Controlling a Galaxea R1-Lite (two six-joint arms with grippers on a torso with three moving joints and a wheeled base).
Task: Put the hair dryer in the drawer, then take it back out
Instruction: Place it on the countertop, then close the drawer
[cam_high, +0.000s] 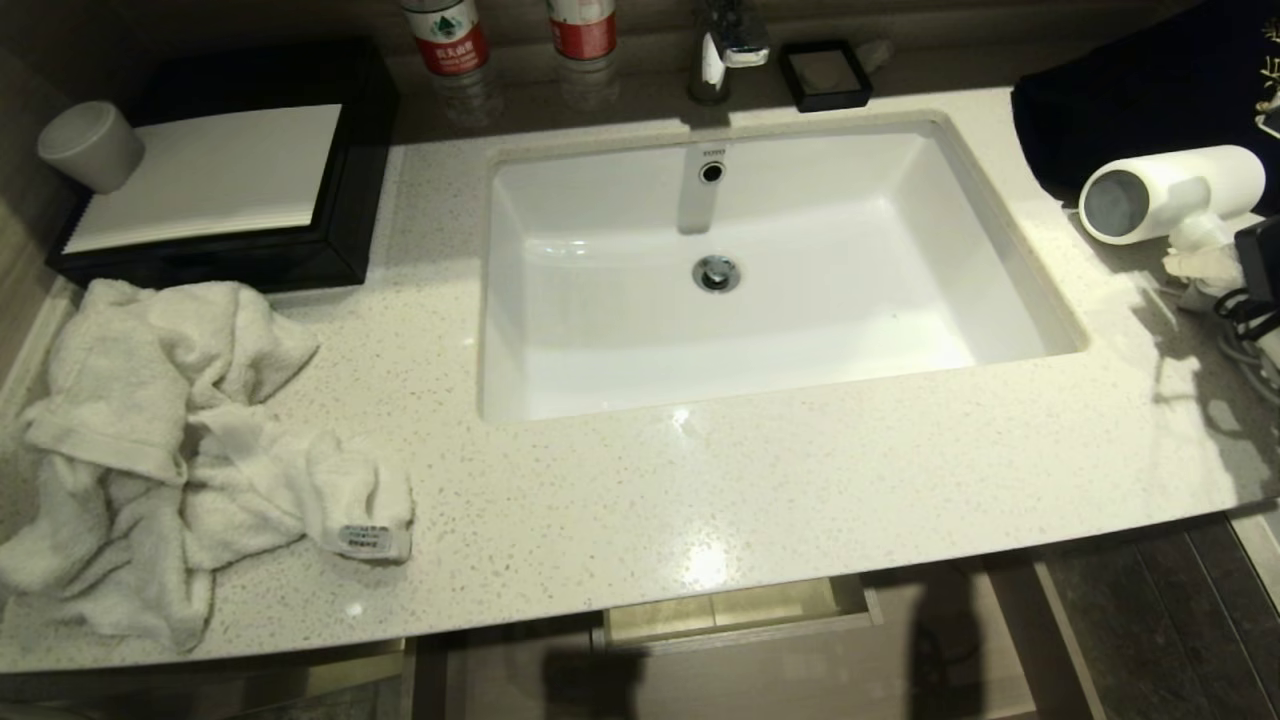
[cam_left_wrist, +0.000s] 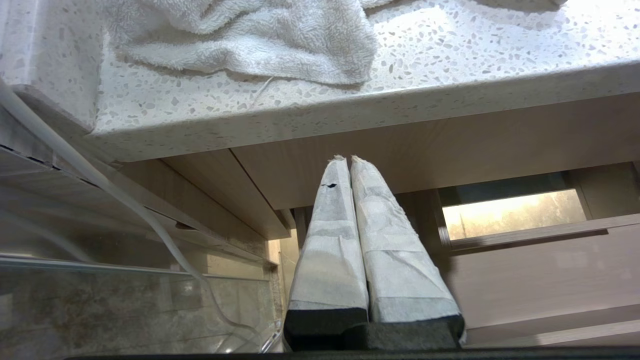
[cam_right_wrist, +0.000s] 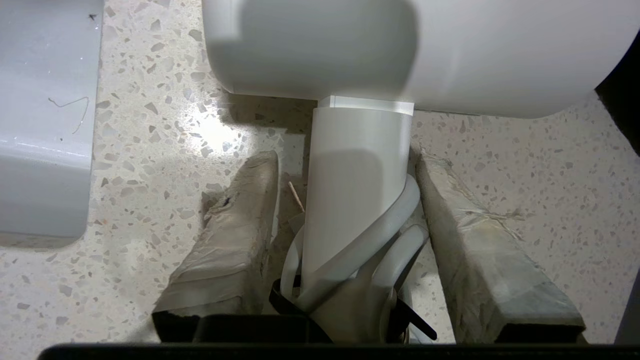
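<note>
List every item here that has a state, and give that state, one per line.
White hair dryer: lying on the speckled countertop, right of the sink.
Right gripper: open, fingers either side of the dryer's handle.
Left gripper: shut, empty, below the counter edge.
Light-brown wood-grain drawer: pulled partly open.
White rectangular sink: empty, dry.
White towel: crumpled.

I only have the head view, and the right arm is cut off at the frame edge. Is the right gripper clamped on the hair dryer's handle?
Observer: No. The right gripper straddles the hair dryer handle with jaws open, and a gap shows beside one finger.
Operator: Is the cord loose?
Observer: No, the cord is bundled against the handle by a black tie.
Operator: And the left gripper?
Observer: The left gripper hangs shut below the countertop edge, near the part-open drawer.
</note>
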